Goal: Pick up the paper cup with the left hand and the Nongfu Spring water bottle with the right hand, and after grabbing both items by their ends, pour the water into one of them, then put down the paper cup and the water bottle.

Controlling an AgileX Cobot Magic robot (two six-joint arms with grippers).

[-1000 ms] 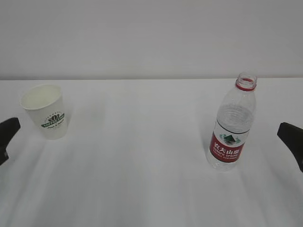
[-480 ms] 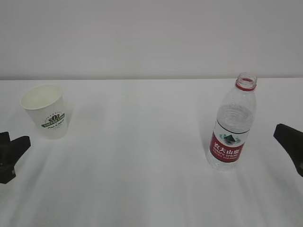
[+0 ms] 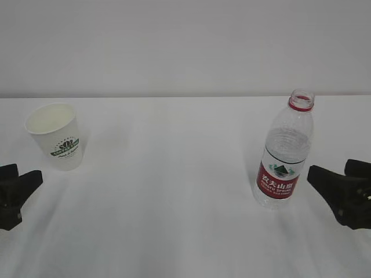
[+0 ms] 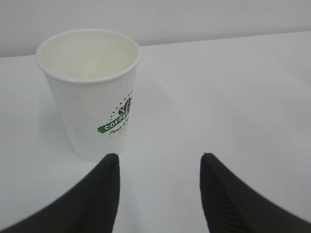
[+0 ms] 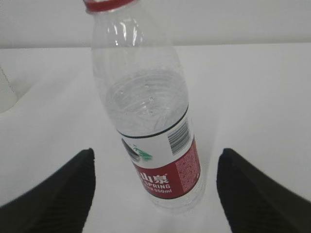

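Flanking paper cup [image 3: 56, 135], bottle [image 3: 284, 156], open pincers

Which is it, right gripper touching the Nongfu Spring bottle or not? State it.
Apart. The right wrist view shows bare table between both fingers and the Nongfu Spring bottle.

Paper cup [image 3: 55, 136]: white, dark green logo.
Water bottle [image 3: 283, 156]: clear, ribbed, red neck ring, red label.
Grippers [image 3: 13, 194] [image 3: 342, 191]: black.
Table [image 3: 174, 202]: white.
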